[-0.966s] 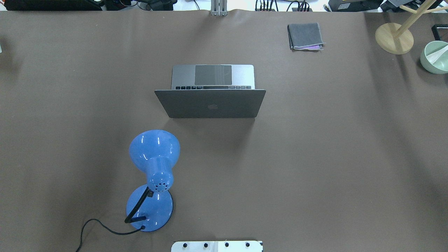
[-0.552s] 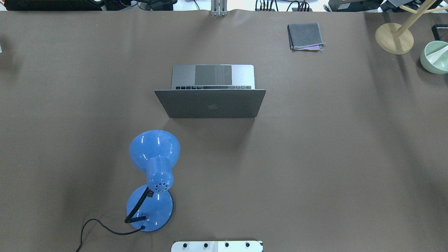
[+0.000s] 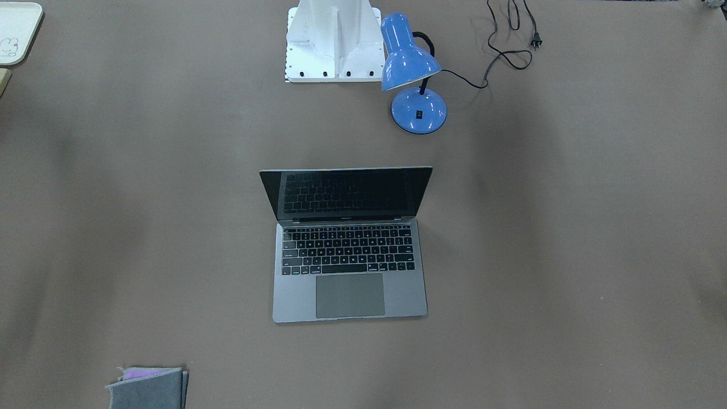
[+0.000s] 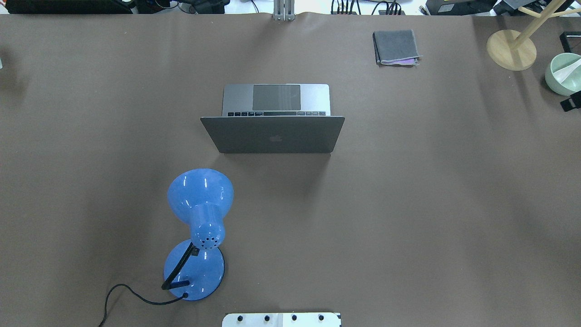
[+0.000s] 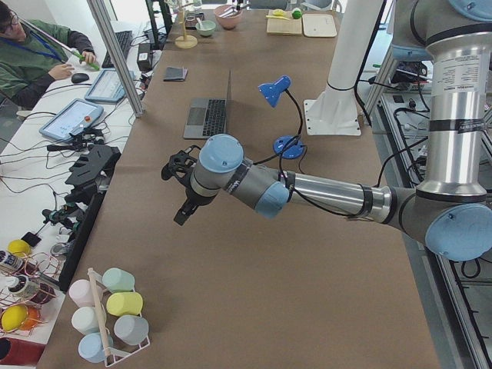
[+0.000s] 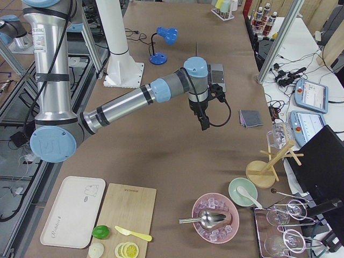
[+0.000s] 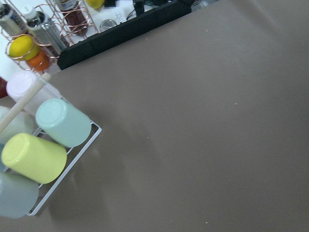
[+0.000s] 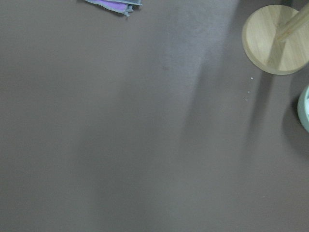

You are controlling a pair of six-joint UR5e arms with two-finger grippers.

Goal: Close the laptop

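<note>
The space-grey laptop (image 3: 349, 295) stands open in the middle of the table, its black screen upright and leaning slightly back toward my base. In the overhead view I see the lid's back with the apple logo (image 4: 272, 134). The laptop also shows in the left view (image 5: 207, 115) and the right view (image 6: 216, 72). My left gripper (image 5: 182, 215) hangs above the table far to the laptop's left; it is open. My right gripper (image 6: 205, 124) hangs far to its right; only a black tip (image 4: 571, 102) shows overhead.
A blue desk lamp (image 4: 199, 213) with its cord stands between my base (image 3: 332, 40) and the laptop, on my left side. A folded grey cloth (image 4: 396, 47), a wooden stand (image 4: 511, 50) and a green bowl (image 4: 563, 72) sit far right. A cup rack (image 7: 48, 140) sits far left.
A black tip of my right gripper has come into the overhead view at its right edge. The laptop and lamp have not moved.
</note>
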